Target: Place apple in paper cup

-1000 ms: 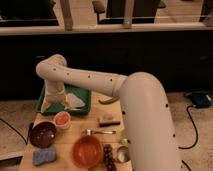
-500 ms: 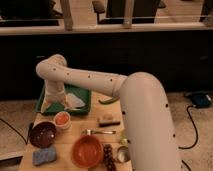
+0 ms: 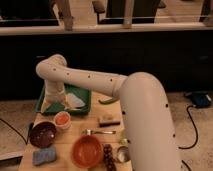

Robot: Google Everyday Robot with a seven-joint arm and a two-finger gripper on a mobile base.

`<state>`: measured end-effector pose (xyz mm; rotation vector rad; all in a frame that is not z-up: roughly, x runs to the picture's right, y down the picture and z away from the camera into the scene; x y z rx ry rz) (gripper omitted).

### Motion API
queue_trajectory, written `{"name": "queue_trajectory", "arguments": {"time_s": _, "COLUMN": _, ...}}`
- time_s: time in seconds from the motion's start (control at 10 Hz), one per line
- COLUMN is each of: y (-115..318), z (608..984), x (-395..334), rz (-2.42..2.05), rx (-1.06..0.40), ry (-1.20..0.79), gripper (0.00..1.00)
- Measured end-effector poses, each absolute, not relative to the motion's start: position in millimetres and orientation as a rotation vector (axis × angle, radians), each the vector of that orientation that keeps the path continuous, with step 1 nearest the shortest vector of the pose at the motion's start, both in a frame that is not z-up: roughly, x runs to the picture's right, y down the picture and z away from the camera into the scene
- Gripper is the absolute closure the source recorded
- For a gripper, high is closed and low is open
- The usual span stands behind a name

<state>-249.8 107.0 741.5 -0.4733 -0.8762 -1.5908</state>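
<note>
An office-style break area or canteen, dim beyond the table

A small wooden table [image 3: 70,137] carries dishes: a green tray [image 3: 80,95], a purple-brown bowl [image 3: 42,134], an orange bowl [image 3: 87,151]; chair legs [image 3: 64,15] stand on a raised level behind a dark counter wall [image 3: 150,55]; the gripper [image 3: 54,102] hangs over the tray.
</note>
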Motion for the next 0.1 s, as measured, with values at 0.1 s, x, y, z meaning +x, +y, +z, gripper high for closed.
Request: {"name": "queue_trajectory", "arguments": {"time_s": 0.1, "y": 107.0, "z": 741.5, "x": -249.7, "rz": -1.591, "rx": -0.473, "ry": -0.876, "gripper": 0.20}}
